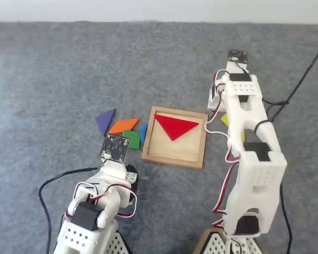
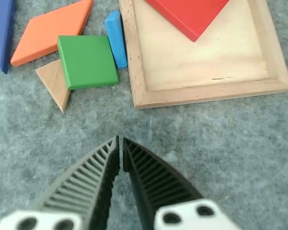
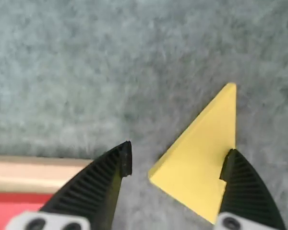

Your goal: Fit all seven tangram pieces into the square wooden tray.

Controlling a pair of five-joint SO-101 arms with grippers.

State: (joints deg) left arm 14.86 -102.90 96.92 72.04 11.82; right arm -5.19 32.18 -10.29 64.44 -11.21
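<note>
The square wooden tray (image 1: pixel 172 159) holds one red triangle (image 1: pixel 175 126) against its far side. Left of it lie a dark blue triangle (image 1: pixel 105 120), an orange parallelogram (image 1: pixel 124 125), a green square (image 1: pixel 131 138) and a light blue piece (image 1: pixel 143 132). A wood-coloured triangle (image 2: pixel 55 84) lies beside the green square (image 2: pixel 86 61). My left gripper (image 2: pixel 120 141) is shut and empty, over bare carpet near the tray's front left corner (image 2: pixel 139 98). My right gripper (image 3: pixel 177 160) is open, its fingers on either side of a yellow triangle (image 3: pixel 201 158) lying right of the tray.
Grey carpet covers the table. The right arm (image 1: pixel 252 153) stretches along the tray's right side, its cables hanging near the tray's right rim (image 1: pixel 205 138). Both arm bases stand at the front edge.
</note>
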